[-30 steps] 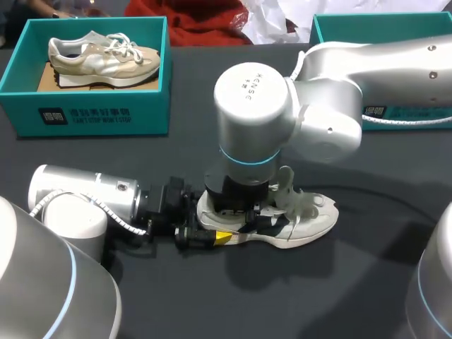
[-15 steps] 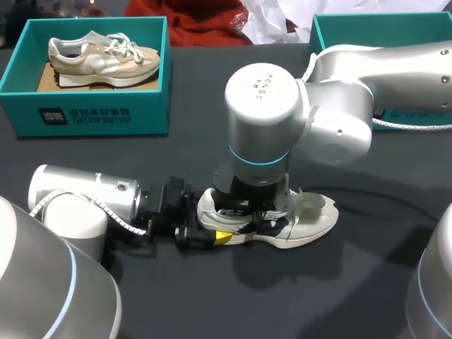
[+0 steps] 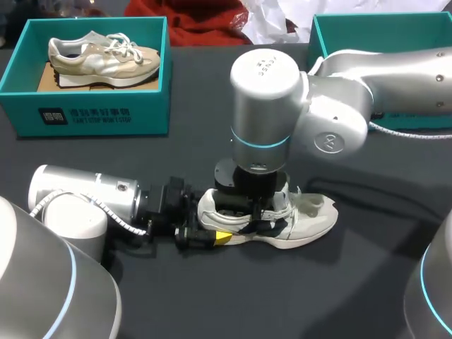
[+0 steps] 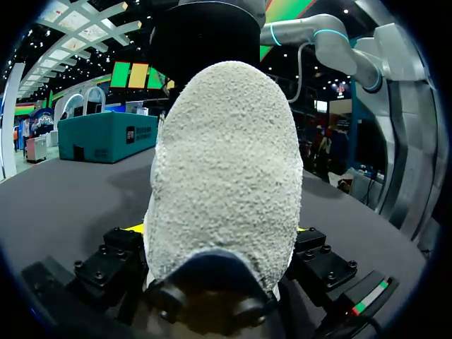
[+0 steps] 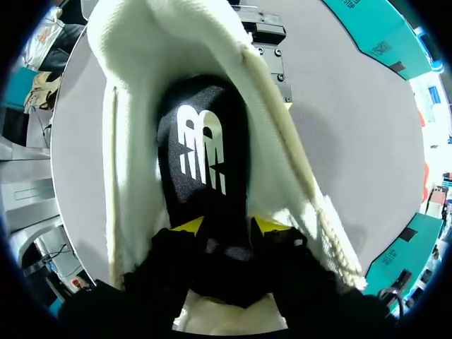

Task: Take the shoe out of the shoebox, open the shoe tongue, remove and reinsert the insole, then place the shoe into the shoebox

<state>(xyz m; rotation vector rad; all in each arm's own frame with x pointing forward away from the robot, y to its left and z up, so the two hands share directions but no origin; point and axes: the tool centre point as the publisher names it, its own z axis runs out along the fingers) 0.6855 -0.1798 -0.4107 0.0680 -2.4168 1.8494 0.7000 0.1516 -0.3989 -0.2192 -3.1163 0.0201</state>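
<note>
Head view: white shoe upright on its sole on the dark table, near centre; left gripper clamped on the shoe's heel from both sides; right gripper down in the shoe's mouth over the black insole; whether it pinches the insole cannot be told.

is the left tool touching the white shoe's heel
Touching. The left wrist view shows the white shoe clamped at its heel by the left tool, no gap either side.
</note>
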